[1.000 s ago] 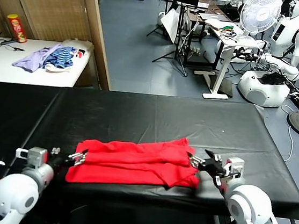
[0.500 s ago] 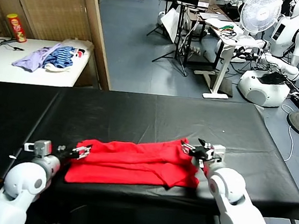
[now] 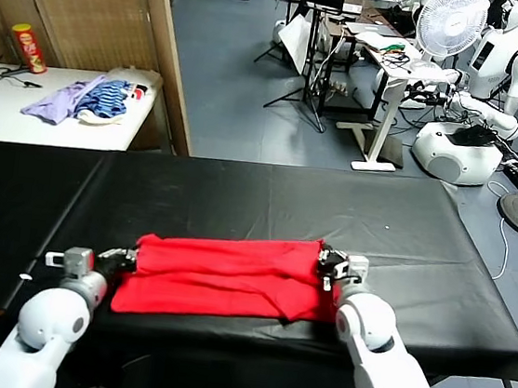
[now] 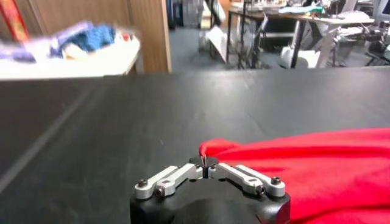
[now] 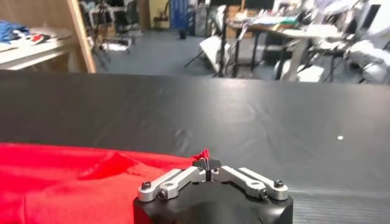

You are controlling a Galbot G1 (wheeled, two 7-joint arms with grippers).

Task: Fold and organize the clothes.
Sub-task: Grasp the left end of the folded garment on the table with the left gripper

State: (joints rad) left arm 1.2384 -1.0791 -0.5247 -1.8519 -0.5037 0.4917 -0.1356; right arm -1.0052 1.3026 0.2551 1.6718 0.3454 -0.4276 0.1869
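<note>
1. One red T-shirt (image 3: 231, 275), lying on one black table (image 3: 267, 204).
2. Two grippers: left gripper (image 3: 128, 258) and right gripper (image 3: 328, 260).
3. One white side table (image 3: 24, 120), carrying one garment pile (image 3: 87, 100) and one red can (image 3: 29, 48).
4. One white fan (image 3: 450, 24).

No legible text or labels anywhere

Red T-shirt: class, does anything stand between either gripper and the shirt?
Nothing visible does. The left gripper is shut on the left end of the red T-shirt, and the right gripper is shut on its right end. Only black table lies around them.
</note>
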